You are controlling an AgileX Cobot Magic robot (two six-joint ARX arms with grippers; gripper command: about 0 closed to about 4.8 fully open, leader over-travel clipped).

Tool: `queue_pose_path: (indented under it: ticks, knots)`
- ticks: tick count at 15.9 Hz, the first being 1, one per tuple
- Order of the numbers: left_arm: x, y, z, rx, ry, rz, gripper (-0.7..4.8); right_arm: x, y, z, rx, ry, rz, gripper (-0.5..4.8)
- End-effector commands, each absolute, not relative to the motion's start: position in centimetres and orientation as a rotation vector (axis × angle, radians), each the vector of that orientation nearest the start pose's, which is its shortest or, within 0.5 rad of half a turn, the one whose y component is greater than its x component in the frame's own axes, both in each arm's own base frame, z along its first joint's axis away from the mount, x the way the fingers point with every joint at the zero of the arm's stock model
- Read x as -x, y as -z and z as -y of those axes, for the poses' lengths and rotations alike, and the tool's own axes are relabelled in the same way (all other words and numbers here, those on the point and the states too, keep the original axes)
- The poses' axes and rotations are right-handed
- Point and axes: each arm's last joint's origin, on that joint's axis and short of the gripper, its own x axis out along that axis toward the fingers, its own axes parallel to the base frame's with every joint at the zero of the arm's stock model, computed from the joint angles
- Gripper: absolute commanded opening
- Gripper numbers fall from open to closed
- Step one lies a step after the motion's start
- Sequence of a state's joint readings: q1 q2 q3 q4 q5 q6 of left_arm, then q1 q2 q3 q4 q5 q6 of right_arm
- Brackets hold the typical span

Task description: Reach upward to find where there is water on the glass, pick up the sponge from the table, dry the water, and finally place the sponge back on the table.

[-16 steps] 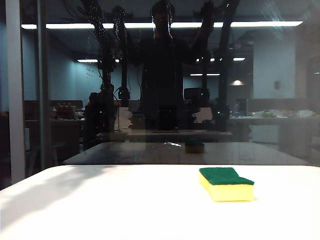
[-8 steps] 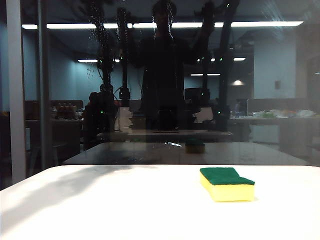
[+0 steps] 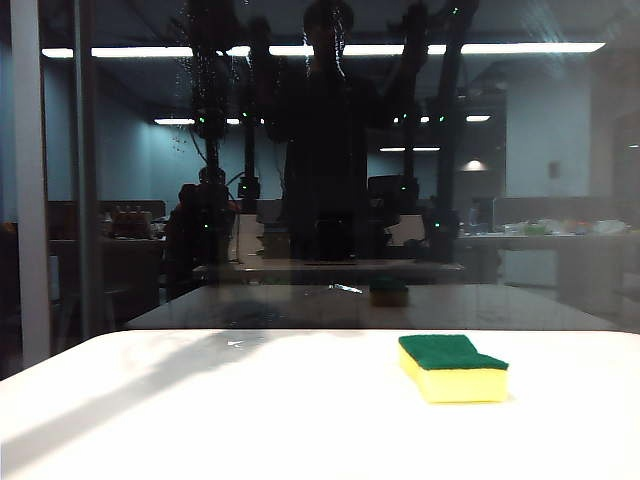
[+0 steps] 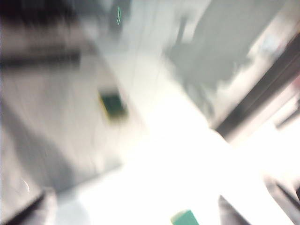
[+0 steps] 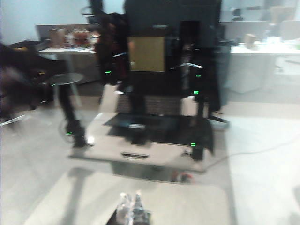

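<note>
My right gripper (image 5: 131, 208) sits low at the bottom centre of the right wrist view, tips pressed together and holding nothing. The left wrist view is blurred, but my left gripper stands wide open. On the table (image 3: 200, 420) the sponge (image 3: 453, 368) lies flat, green side up, in the lower right of the exterior view, not yet picked up. Behind it stands the glass (image 3: 560, 180), with the water (image 3: 195, 70) as pale droplets in the upper left. I judge that picking up, drying and putting back all remain. No container is visible.
</note>
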State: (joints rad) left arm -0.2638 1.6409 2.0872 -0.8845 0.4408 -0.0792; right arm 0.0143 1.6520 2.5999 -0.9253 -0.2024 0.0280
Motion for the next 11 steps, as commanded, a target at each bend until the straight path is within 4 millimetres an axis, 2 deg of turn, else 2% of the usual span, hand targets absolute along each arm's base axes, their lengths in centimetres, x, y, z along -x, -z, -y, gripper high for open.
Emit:
queue_pose_path:
  ticks: [1, 3, 5, 9, 11]
  knots:
    - [-32.0, -45.1, 11.4, 0.080, 0.715, -0.690, 4.79, -22.9, -60.6, -0.9, -0.021, -0.217, 0.044, -0.05]
    - [-33.0, -43.4, 12.5, 0.080, 0.738, -0.758, 4.79, -22.8, -60.6, -0.9, -0.020, -0.216, 0.045, -0.05]
    - [-33.8, -41.2, 14.5, 0.066, 0.777, -0.793, 4.79, -22.9, -60.6, -0.9, -0.020, -0.215, 0.043, -0.05]
    - [-34.1, -37.7, 18.1, 0.080, 0.836, -0.816, 4.79, -23.0, -60.5, -0.9, -0.021, -0.215, 0.039, -0.05]
    - [-33.9, -34.3, 20.2, 0.115, 0.860, -0.843, 4.79, -23.0, -60.5, -0.9, -0.021, -0.216, 0.037, -0.05]
